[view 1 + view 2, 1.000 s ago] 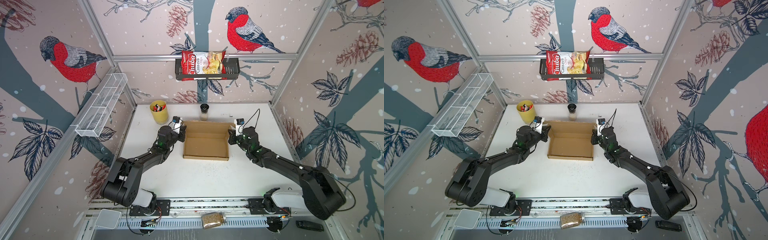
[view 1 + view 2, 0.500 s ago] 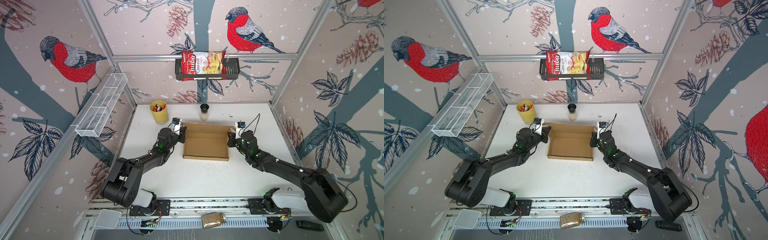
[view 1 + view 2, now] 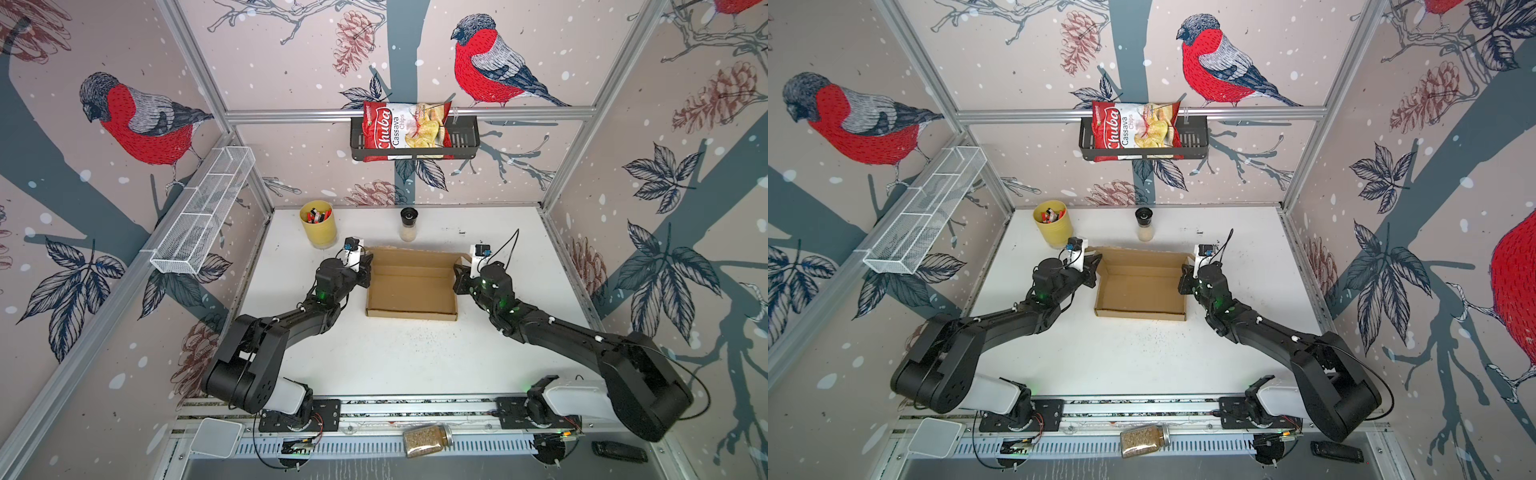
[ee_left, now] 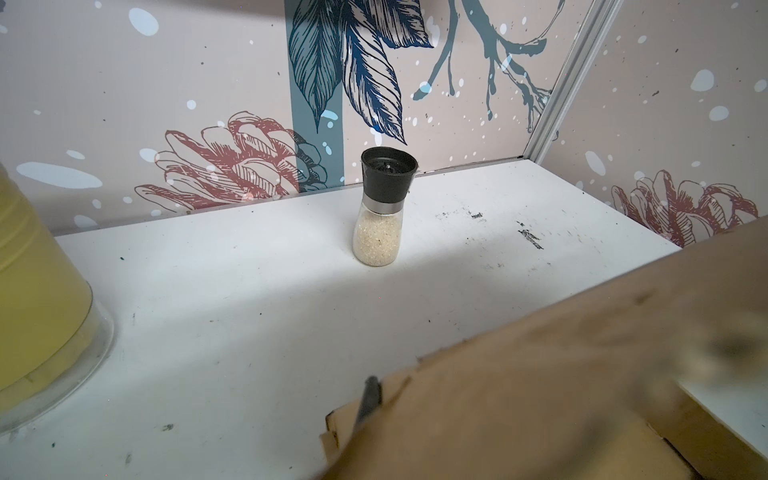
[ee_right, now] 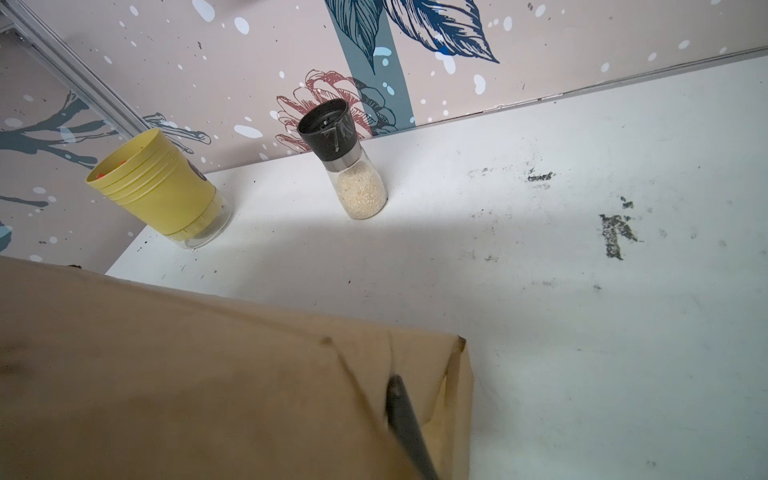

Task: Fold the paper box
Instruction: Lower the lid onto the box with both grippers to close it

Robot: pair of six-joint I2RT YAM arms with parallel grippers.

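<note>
The right gripper (image 3: 458, 275) has moved slightly inward to the right wall of the paper box (image 3: 411, 287), which sits mid-way on the table (image 3: 415, 361). The left gripper (image 3: 367, 268) stays opposite. Both are closed narrow, and I judge they are squaring the walls.

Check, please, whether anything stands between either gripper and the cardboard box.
Nothing visible does. The left gripper and the right gripper are both on the cardboard box, closed at its far corners. The yellow cup and the grinder stand beyond it, near the back wall, apart from the box.
</note>
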